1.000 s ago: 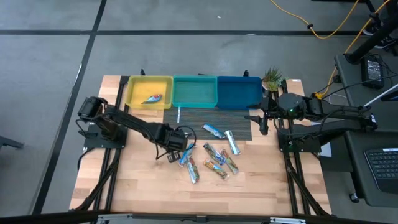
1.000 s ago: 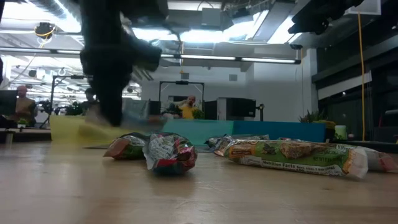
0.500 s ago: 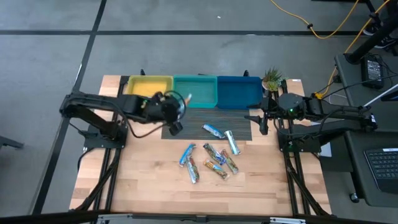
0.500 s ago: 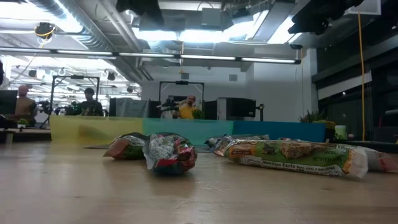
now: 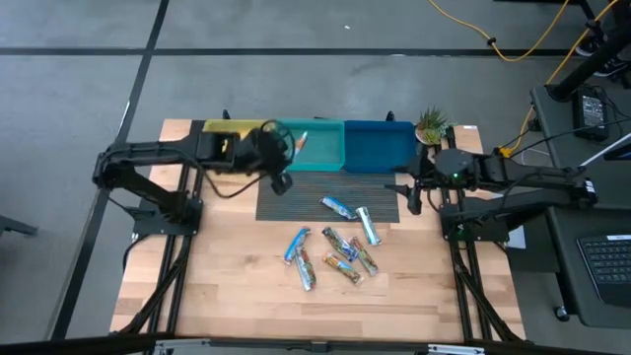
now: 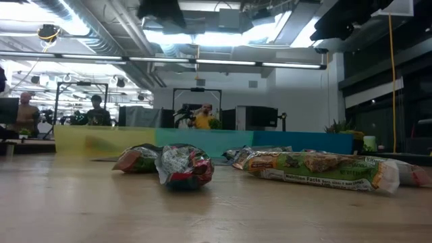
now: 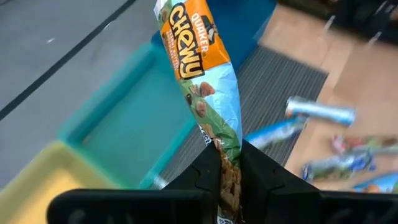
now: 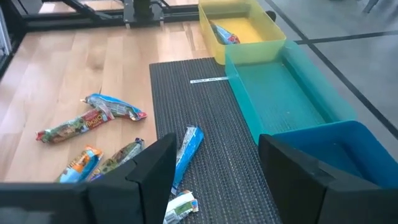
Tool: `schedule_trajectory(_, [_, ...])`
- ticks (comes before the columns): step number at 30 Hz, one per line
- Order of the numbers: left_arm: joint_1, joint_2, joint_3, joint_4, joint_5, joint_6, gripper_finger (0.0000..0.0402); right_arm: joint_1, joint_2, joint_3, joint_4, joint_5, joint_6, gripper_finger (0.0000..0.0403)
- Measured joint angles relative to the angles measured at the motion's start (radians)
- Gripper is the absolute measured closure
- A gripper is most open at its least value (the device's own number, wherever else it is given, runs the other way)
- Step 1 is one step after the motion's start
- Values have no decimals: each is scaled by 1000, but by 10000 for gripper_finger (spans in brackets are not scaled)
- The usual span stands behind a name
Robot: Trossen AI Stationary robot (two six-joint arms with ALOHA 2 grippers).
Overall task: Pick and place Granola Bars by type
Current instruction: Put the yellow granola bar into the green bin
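Left claw point(image 7: 229, 180) clenches an orange granola bar point(image 7: 199, 68) upright — over the teal bin point(image 5: 320, 148).

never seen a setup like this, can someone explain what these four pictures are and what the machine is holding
It is a table robot with two dark arms, each ending in a two-finger gripper. One picture looks straight down on the table, one looks level across the tabletop, and two come from cameras on the wrists. The left gripper is shut on a Quaker Chewy granola bar and hangs by the teal bin, which sits between a yellow bin and a blue bin. More granola bars lie loose on the wooden table. The right gripper waits open at the table's right side.
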Motion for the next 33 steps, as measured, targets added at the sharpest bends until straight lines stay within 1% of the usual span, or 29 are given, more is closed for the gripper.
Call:
schedule_trajectory(4, [119, 24, 0, 161, 122, 115, 374, 0, 14, 0, 0, 0, -8, 173])
schedule_trajectory(8, [226, 61, 0, 230, 212, 171, 374, 0, 20, 0, 0, -1, -4, 173])
schedule_trajectory(12, [307, 119, 0, 214, 241, 221, 374, 0, 20, 0, -1, -2, 21, 173])
schedule_trajectory(17, [384, 234, 0, 218, 248, 304, 374, 0, 20, 0, -1, -2, 20, 173])
schedule_trajectory(19, [409, 296, 0, 227, 251, 315, 373, 0, 20, 0, -1, -2, 20, 173])
schedule_trajectory(22, [438, 389, 0, 248, 288, 316, 373, 0, 20, 0, -1, -2, 20, 173])
schedule_trajectory(26, [458, 502, 0, 254, 315, 315, 373, 0, 20, 0, -1, -2, 20, 173])
schedule_trajectory(33, [461, 619, 0, 257, 335, 300, 373, 0, 20, 0, -1, -2, 48, 173])
